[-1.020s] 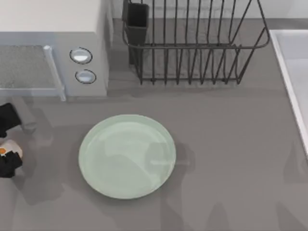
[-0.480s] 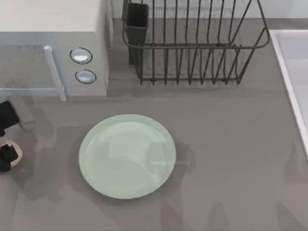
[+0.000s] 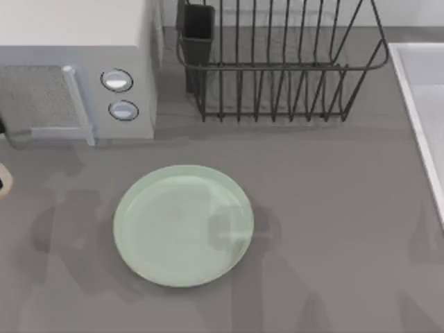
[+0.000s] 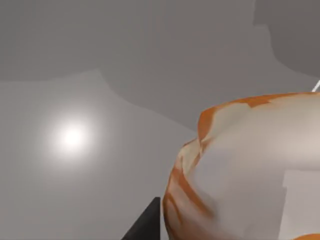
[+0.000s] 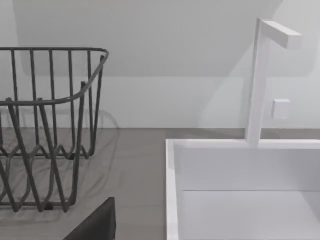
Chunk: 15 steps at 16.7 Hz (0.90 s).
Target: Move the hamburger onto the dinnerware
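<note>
Your hamburger [image 4: 240, 170] reads cream-white with orange streaks and an orange band along its edge. Your plate [image 3: 183, 225] is pale mint green, glossy, plain. The dish rack [image 3: 277, 62] is dark grey wire; its cutlery cup [image 3: 198, 28] near black. The microwave [image 3: 76, 69] is pale grey-white, with two silvery dials [image 3: 116, 80]. The countertop [image 3: 333, 236] is flat mid-grey; the sink [image 5: 240, 185] and faucet [image 5: 260, 80] are white.

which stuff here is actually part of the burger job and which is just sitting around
Part of the job:
- hamburger, close up in the left wrist view, at the top view's far left edge
- dinnerware, the mint-green plate mid-table, nothing on it yet

Just sitting around:
- microwave, back left
- wire dish rack, back centre
- sink with its faucet, right side
</note>
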Each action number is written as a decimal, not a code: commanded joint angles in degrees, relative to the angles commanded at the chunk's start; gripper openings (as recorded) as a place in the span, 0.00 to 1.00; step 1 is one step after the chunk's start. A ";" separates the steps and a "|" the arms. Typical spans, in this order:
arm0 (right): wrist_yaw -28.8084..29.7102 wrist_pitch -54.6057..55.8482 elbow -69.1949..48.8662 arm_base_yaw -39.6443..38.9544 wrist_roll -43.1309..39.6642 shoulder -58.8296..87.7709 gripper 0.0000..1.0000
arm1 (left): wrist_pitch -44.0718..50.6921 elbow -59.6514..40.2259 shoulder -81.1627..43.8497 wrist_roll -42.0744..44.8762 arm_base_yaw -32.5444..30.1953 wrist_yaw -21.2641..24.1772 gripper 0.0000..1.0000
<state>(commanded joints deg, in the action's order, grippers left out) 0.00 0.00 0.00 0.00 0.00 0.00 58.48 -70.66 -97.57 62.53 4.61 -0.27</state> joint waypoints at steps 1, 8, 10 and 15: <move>0.00 0.00 0.00 0.00 0.00 0.00 1.00 | 1.87 -1.38 -0.13 -0.23 0.00 0.02 0.00; 0.00 0.00 0.00 0.00 0.00 0.00 1.00 | 7.14 -4.80 -2.44 -1.15 0.26 -0.04 0.00; 0.00 0.00 0.00 0.00 0.00 0.00 1.00 | 7.00 -4.62 -2.30 -1.03 0.18 -0.08 0.00; 0.00 0.00 0.00 0.00 0.00 0.00 1.00 | 7.89 -5.32 -2.39 -2.26 -5.99 -1.18 0.00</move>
<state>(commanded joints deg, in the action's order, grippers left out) 0.00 0.00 0.00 0.00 0.00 0.00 66.37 -75.98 -99.97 60.27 -1.39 -1.45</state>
